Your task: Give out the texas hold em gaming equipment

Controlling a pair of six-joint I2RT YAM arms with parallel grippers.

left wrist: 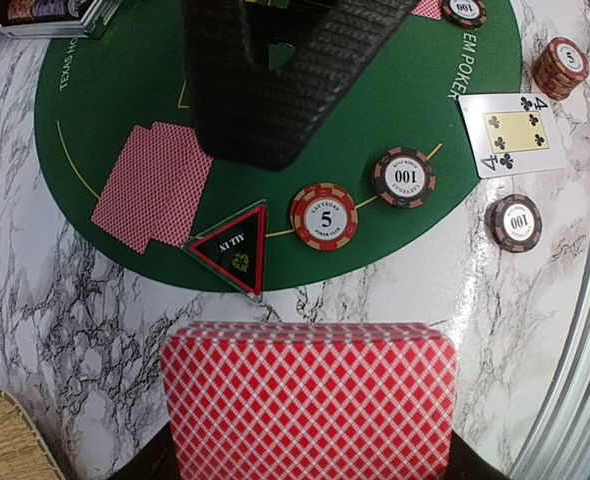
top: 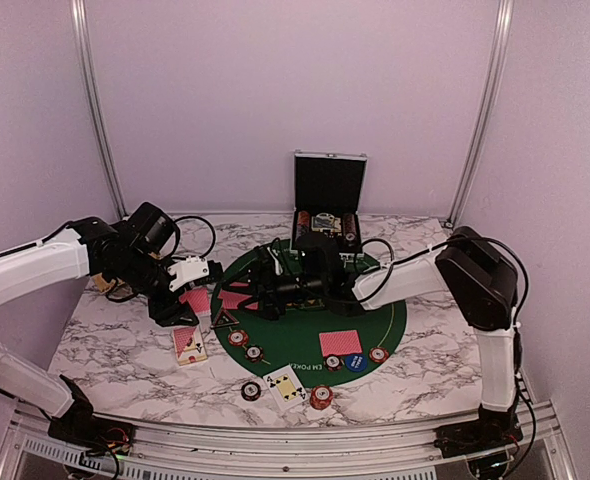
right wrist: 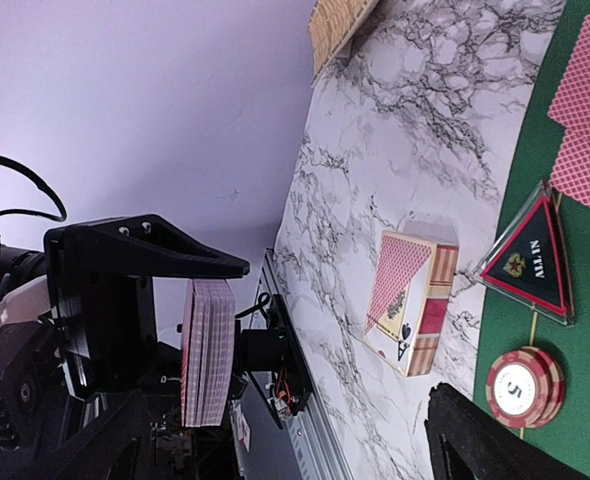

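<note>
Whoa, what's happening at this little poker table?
A two-armed robot is laying out a poker game. Its left claw grips a deck of red-backed cards just beside the green mat. The right claw hovers over the mat near two face-down cards and a triangular token. Several chips and a face-up four of clubs are already set out.

We record a green mat (top: pixel 375 315) on the marble table (top: pixel 105 340), with an open case (top: pixel 329 185) behind it. The left gripper (top: pixel 193 300) holds a red deck (top: pixel 197 296) at the mat's left edge. Several chips (top: pixel 321 397) lie along its near edge.
</note>
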